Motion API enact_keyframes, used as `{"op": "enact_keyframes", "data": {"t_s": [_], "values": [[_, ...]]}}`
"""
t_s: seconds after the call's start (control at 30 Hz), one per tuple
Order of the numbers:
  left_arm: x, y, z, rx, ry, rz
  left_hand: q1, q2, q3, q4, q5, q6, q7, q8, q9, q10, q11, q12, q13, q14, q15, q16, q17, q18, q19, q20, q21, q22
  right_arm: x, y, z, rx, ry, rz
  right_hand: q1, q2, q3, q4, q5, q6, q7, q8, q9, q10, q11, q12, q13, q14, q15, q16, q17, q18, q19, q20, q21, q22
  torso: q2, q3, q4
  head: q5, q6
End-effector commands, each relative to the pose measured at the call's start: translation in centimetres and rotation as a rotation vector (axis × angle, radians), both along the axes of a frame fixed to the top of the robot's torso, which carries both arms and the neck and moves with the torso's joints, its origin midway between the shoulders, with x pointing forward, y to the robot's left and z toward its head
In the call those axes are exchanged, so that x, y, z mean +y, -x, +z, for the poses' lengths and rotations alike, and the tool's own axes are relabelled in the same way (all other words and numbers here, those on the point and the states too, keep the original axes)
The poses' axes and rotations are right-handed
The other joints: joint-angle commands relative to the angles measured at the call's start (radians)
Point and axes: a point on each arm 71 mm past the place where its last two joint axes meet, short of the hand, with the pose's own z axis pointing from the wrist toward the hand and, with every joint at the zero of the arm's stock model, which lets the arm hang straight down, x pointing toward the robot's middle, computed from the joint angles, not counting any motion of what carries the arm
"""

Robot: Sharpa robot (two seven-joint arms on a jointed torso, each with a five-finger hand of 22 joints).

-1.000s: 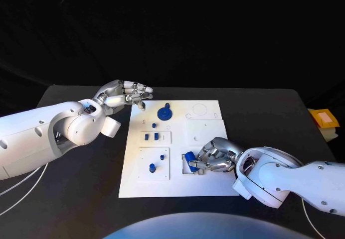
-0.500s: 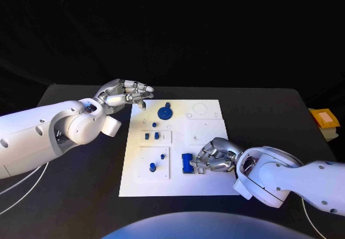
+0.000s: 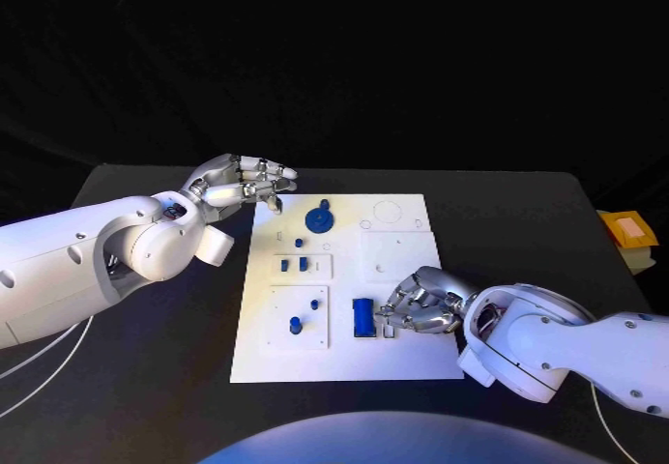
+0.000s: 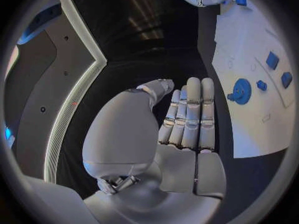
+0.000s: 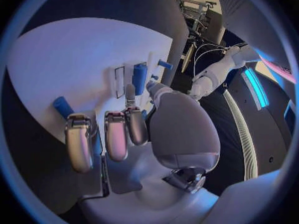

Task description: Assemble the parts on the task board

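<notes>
The white task board (image 3: pixel 346 290) lies in the middle of the black table (image 3: pixel 530 222), its long side running from near to far. The right hand (image 3: pixel 422 304) is over the board's near right part, fingers curled downward just beside a long blue bar (image 3: pixel 363 317) that lies lengthwise by a rectangular slot; from the head view I cannot tell whether the fingertips touch the bar, and the right wrist view shows the bar (image 5: pixel 139 77) lying free beyond the fingertips (image 5: pixel 130 95), with nothing pinched, so the hand is loosely curled and holds nothing. That view also shows a short blue peg (image 5: pixel 63 107) lying on the board to one side of the fingers. The left hand (image 3: pixel 240 185) hovers above the table just off the board's far left corner, fingers close together and slightly bent, with nothing in it; in the left wrist view its fingers (image 4: pixel 190 115) lie straight, side by side. On the far part of the board sits a round blue disc with a knob (image 3: pixel 319 219). Towards the middle left stand two small blue blocks (image 3: pixel 294 263). On the near left panel lie two more small blue pieces (image 3: pixel 303 315).
</notes>
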Motion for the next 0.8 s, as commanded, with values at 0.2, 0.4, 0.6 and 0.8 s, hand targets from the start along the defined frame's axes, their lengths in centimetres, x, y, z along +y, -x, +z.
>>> {"op": "enact_keyframes", "data": {"t_s": [0.2,0.4,0.6,0.8], "values": [[-0.3,0.0,0.1,-0.010,0.011,-0.016,0.005,-0.002,0.001,-0.005,0.004,-0.008,0.003,0.006,0.002,-0.010,0.001,0.007,0.000,-0.007,0.003,0.005,-0.002,0.013,-0.005,-0.002,0.007,0.003,-3.4,-1.2,2.1,-0.117,0.051,0.016,0.037,-0.006,-0.001,-0.013,-0.006,-0.022,0.010,-0.011,-0.004,-0.005,0.002,-0.010,0.085,0.074,-0.001,0.005,0.110,-0.012,0.101,-0.002,-0.004,0.260,0.000,-0.0012,0.0020,-0.013,0.005],[-0.4,0.0,0.1,-0.012,0.013,-0.016,0.004,-0.002,0.001,-0.005,0.004,-0.009,0.004,0.006,0.002,-0.010,0.002,0.007,0.000,-0.007,0.003,0.006,-0.002,0.012,-0.006,-0.002,0.007,0.004,-6.9,-1.6,3.0,-0.202,0.166,-0.006,0.040,-0.014,-0.007,-0.012,-0.009,-0.030,0.014,-0.018,-0.007,-0.009,0.006,-0.016,0.081,0.074,0.002,0.005,0.112,-0.012,0.102,0.000,-0.003,0.260,-0.001,0.0004,-0.0030,-0.014,0.011],[-0.5,-0.1,0.1,-0.009,0.015,-0.017,-0.012,0.000,-0.002,0.004,0.002,-0.009,0.004,0.009,0.003,-0.012,0.002,0.013,-0.001,-0.006,0.005,0.009,-0.003,0.012,-0.009,0.000,0.006,0.004,-8.9,-1.3,3.2,-0.232,0.281,-0.008,0.026,-0.019,-0.025,0.007,-0.018,-0.020,0.015,-0.016,-0.006,-0.005,0.008,-0.011,0.087,0.077,0.005,0.012,0.129,-0.014,0.105,0.004,0.006,0.263,-0.001,0.0008,-0.0048,-0.020,0.014],[-0.6,-0.1,0.1,-0.007,0.016,-0.019,-0.012,0.000,-0.002,0.004,0.002,-0.009,0.004,0.009,0.003,-0.012,0.002,0.013,-0.001,-0.006,0.005,0.009,-0.003,0.012,-0.009,0.000,0.006,0.004,-9.0,-0.6,2.0,-0.201,0.318,-0.001,0.024,-0.019,-0.028,0.010,-0.020,-0.016,0.014,-0.014,-0.006,-0.006,0.007,-0.013,0.085,0.077,0.005,0.011,0.127,-0.014,0.105,0.004,0.006,0.263,0.000,0.0004,-0.0025,-0.031,0.015]]}}
